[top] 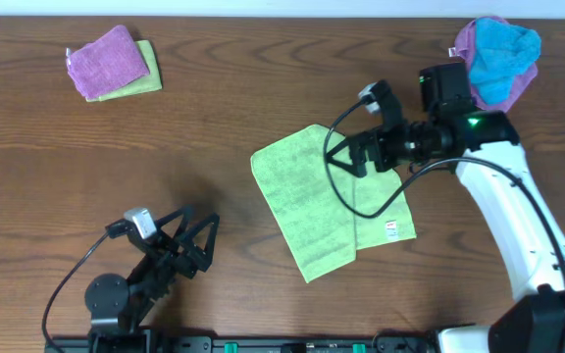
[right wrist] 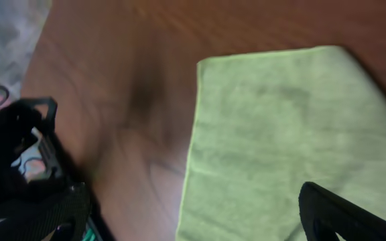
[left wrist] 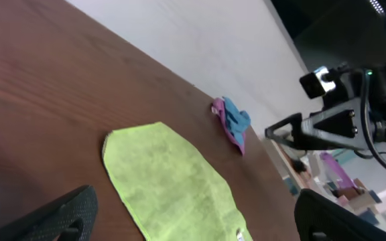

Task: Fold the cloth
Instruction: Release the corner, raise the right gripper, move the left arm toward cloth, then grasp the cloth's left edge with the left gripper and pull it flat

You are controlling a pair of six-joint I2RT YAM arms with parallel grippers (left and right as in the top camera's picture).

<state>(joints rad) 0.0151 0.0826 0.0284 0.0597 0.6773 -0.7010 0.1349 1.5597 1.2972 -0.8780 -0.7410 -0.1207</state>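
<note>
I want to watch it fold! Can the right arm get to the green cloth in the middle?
Probably yes. The right pincer hangs open over the green cloth, near its far edge, and nothing seems to lie between them.

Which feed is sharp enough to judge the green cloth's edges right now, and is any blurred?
Overhead: sharp, evenly lit, green cloth edges crisp, no glare. Left wrist: cloth in fair focus, near fingers dark and soft, view tilted. Right wrist: smeared throughout, cloth edge fuzzy; don't rely on it.
</note>
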